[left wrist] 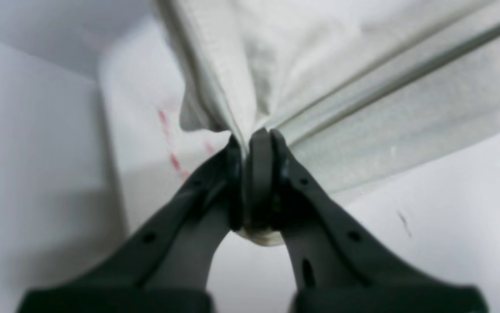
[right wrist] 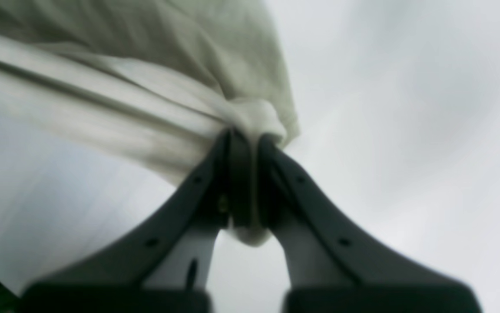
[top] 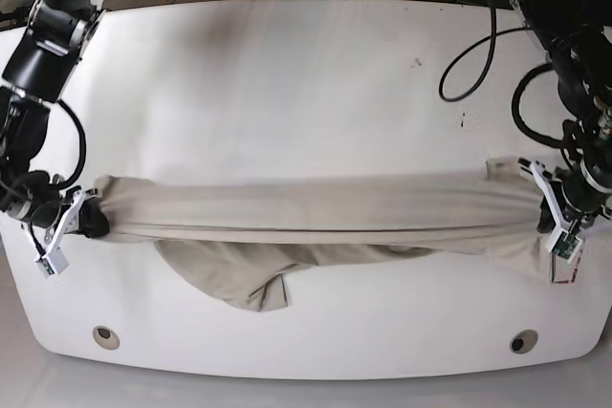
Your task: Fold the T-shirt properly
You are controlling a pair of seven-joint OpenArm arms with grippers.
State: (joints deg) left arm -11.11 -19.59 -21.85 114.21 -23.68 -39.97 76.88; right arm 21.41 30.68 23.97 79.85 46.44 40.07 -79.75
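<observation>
White table [top: 287,74] fills the base view, and across its near half the T-shirt [top: 316,209] is pulled into a long, tight band — beige, thin, with straight creases along its length. Looser cloth sags under the band and lies wrinkled on the table. The left gripper [left wrist: 254,139] and the right gripper [right wrist: 243,139] each have jaws pressed together on a bunched end of the T-shirt — one at each side.

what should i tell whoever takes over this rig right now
Left gripper: jaws shut on one end of the T-shirt.
Right gripper: jaws shut on the other end, fabric bunched.
The shirt is stretched in a long band between both arms across the white table, with a loose part sagging on the near side.
Done: both ends gripped, shirt pulled taut.
Left: lay it flat and make the folds.
</observation>
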